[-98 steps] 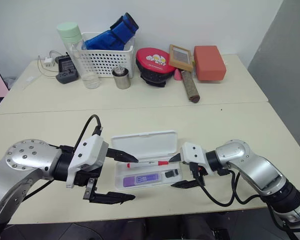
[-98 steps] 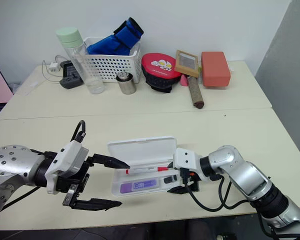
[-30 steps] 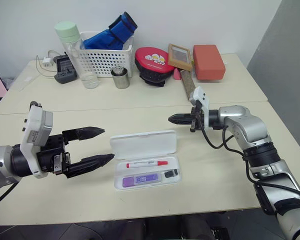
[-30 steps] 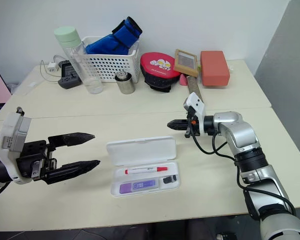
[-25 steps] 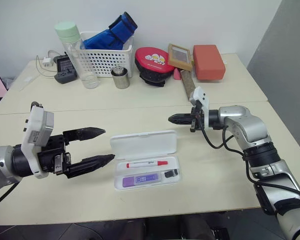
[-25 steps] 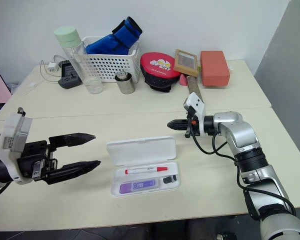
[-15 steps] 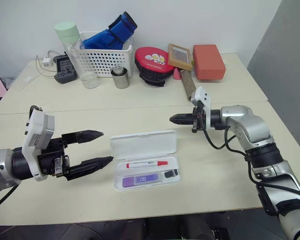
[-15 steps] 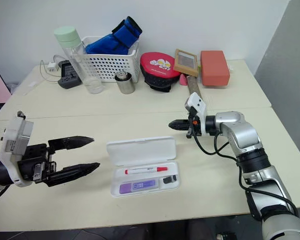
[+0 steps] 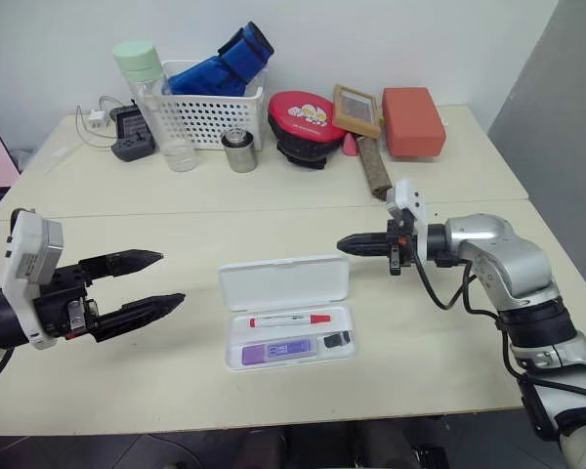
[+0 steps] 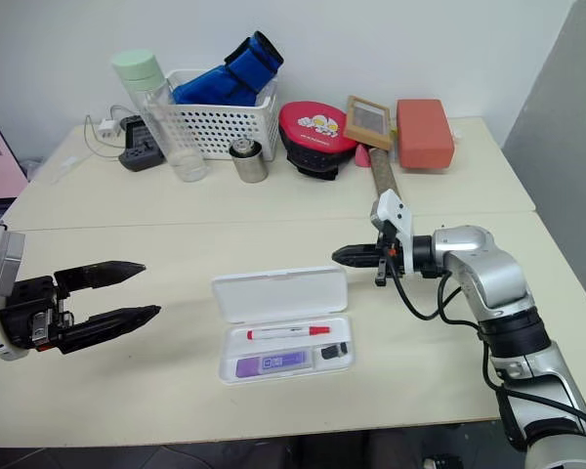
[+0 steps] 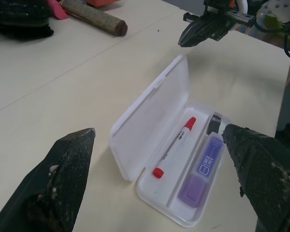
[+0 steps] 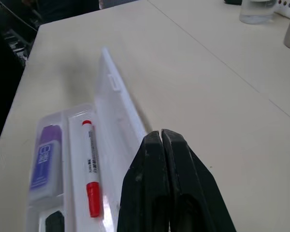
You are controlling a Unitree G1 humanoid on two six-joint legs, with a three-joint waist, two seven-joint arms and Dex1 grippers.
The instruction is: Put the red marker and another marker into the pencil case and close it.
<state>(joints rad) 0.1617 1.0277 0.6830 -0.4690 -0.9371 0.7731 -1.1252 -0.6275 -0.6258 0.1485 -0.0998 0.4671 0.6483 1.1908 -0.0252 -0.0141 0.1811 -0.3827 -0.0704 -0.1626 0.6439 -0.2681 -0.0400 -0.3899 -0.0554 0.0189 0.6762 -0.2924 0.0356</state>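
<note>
We see pencil case (image 9: 287,312) lying lid-open on surface (image 9: 449,322), between both pincers, touching neither. Red marker (image 9: 290,319) and purple highlighter (image 9: 279,350) inside. Left pincer (image 9: 146,281) spread wide, empty. Right pincer (image 9: 344,245) pinched closed, empty.

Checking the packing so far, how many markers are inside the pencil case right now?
2: the red marker lies in the pencil case's compartment nearer its open lid, and the purple highlighter in the front one.
</note>
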